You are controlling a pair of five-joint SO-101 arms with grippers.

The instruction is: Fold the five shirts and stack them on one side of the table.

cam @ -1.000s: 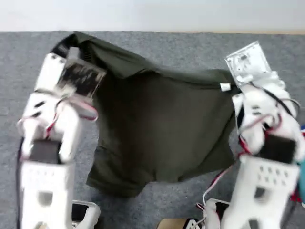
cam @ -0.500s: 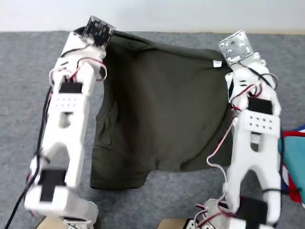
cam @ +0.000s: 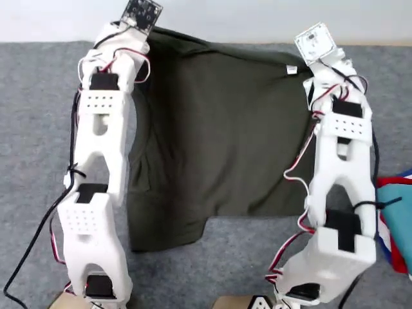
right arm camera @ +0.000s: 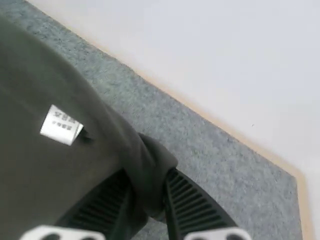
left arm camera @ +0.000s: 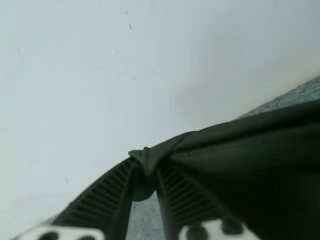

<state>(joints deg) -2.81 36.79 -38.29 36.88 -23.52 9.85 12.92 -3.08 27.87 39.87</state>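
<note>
Left claw (left arm camera: 145, 169) is clamped on one far corner of the shirt (cam: 219, 129), with a pinch of dark green fabric bunched between its fingers. My right claw (right arm camera: 147, 186) is clamped on the other far corner, close to the white label (right arm camera: 61, 125). Between them the shirt lies spread over the table (cam: 38, 129), its far edge held at the back and its near hem towards my bases, with one corner reaching lower on the left side. I judge the task to be near its start: this shirt is laid open and not yet folded, and I see no stack. A teal, red and blue bundle (cam: 396, 212) at the right edge may be more shirts waiting (I cannot tell how many). Grey felt-like covering lies over the table, a pale strip edges its far side, and a plain white wall (cam: 225, 19) stands behind.
</note>
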